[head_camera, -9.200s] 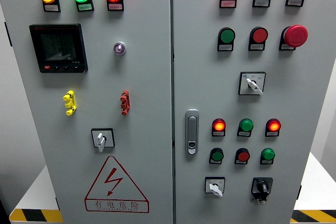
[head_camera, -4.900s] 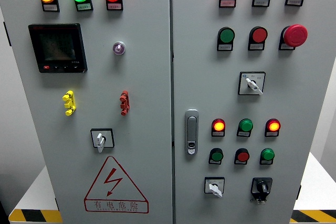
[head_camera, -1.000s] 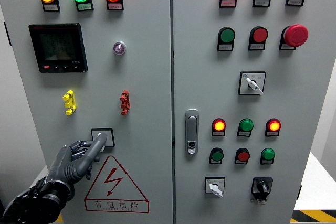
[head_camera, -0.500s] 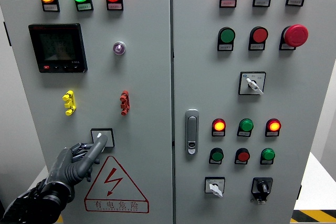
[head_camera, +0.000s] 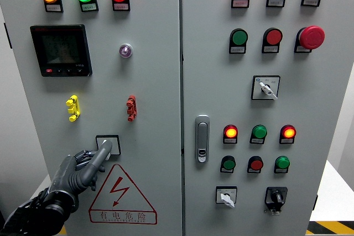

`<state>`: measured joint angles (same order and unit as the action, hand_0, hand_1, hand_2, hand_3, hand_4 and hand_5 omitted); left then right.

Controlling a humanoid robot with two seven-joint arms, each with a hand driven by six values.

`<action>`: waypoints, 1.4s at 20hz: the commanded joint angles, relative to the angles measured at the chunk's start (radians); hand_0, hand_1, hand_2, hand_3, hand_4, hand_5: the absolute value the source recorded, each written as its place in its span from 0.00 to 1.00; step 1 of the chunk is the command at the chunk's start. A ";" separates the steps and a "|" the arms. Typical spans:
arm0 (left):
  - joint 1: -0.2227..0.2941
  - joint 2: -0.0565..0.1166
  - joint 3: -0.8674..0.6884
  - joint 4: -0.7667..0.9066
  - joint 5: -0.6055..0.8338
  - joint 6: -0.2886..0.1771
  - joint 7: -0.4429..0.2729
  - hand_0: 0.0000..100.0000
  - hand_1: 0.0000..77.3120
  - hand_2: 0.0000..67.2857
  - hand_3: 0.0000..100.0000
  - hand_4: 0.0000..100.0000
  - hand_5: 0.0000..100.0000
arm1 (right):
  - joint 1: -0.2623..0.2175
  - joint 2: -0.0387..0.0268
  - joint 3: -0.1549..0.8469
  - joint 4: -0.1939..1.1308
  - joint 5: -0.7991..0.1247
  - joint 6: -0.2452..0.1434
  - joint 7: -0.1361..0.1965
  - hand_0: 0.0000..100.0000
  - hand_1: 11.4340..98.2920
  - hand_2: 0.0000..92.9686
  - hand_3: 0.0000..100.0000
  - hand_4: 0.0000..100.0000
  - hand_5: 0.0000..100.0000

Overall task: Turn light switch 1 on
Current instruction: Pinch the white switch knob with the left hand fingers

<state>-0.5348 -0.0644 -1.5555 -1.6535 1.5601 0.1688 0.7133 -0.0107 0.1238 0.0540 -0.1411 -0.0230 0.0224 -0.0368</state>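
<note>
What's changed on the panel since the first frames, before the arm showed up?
The left robot hand has come up from the lower left, its extended finger now on the rotary switch above the warning triangle, covering its handle. Indicator lamps and the right door's switches look unchanged.

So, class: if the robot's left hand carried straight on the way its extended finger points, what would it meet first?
The left hand points up and right at the selector switch on the cabinet's left door. Its fingertip already overlaps the switch plate, so it would meet that first; actual contact is unclear.
</note>
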 commanded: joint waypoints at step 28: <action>-0.030 0.006 0.006 0.018 0.000 -0.012 0.040 0.18 0.53 0.74 0.83 1.00 0.95 | 0.000 0.0005 0.000 0.000 0.000 0.001 0.000 0.00 0.09 0.00 0.20 0.19 0.10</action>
<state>-0.5647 -0.0592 -1.5500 -1.6369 1.5600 0.1573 0.7485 -0.0108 0.1240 0.0536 -0.1412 -0.0230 0.0222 -0.0368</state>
